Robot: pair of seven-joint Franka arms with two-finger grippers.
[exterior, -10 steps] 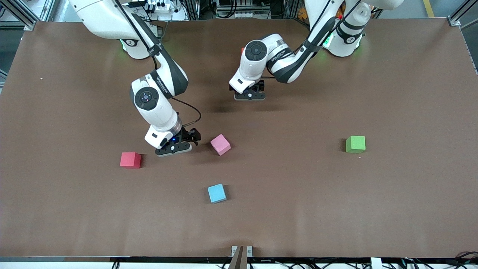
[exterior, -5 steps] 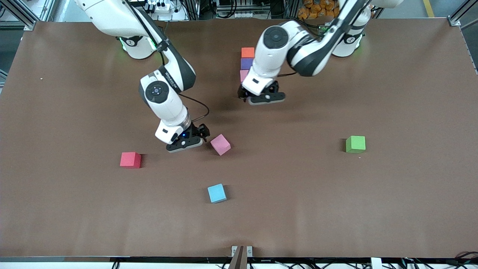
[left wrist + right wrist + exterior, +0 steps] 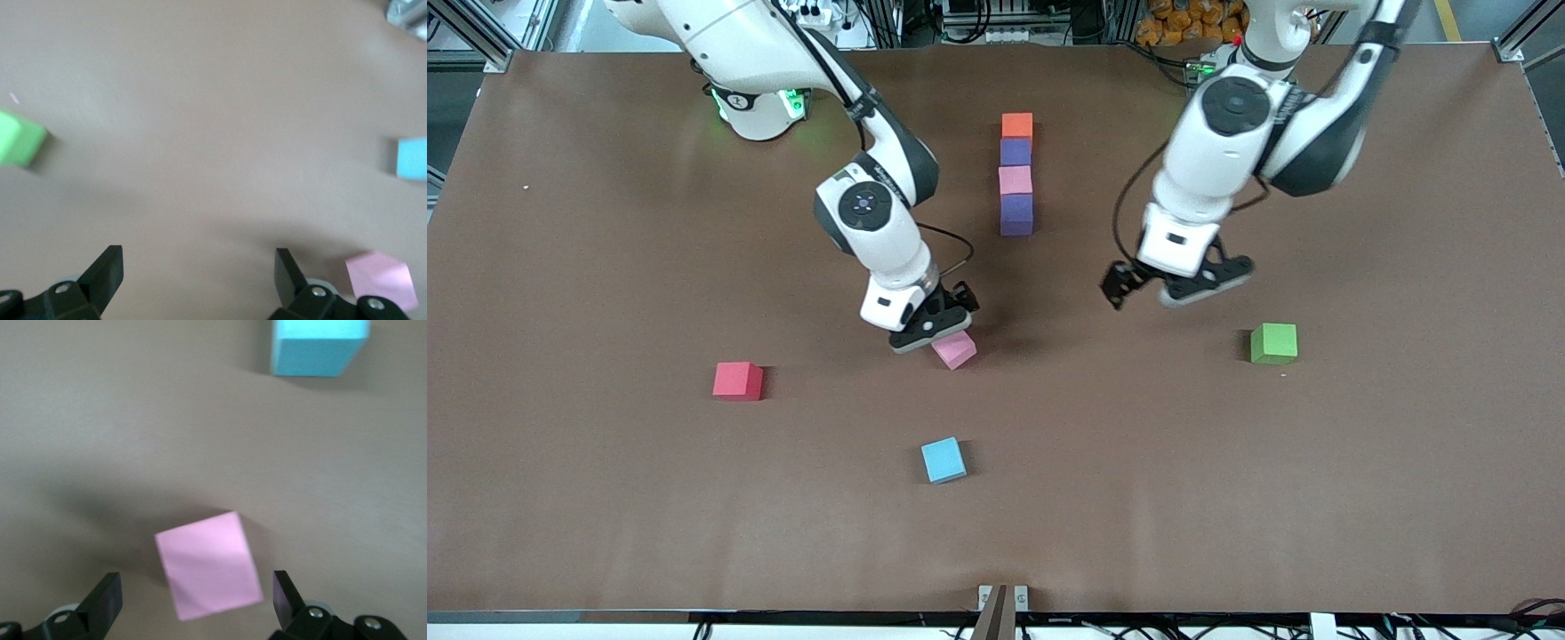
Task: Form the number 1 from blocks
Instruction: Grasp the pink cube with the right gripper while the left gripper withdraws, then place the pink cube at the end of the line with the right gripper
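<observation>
Four blocks stand in a line near the robots' bases: an orange block (image 3: 1017, 125), a purple block (image 3: 1015, 151), a pink block (image 3: 1015, 180) and a second purple block (image 3: 1016, 214). The other pink block (image 3: 956, 349) (image 3: 209, 565) (image 3: 381, 279) lies alone, turned askew, nearer the front camera. My right gripper (image 3: 932, 329) (image 3: 195, 603) hangs open just over this block, which shows between its fingers without touching them. My left gripper (image 3: 1169, 289) (image 3: 199, 277) is open and holds nothing, over bare table between the line and the green cube.
A green cube (image 3: 1272, 343) (image 3: 19, 138) sits toward the left arm's end. A red cube (image 3: 737, 380) sits toward the right arm's end. A light blue cube (image 3: 943, 460) (image 3: 317, 347) (image 3: 411, 158) lies nearer the front camera than the lone pink block.
My left gripper has swung away from the line of blocks toward the green cube, uncovering the line. My right gripper has moved from beside the lone pink block to over it.
</observation>
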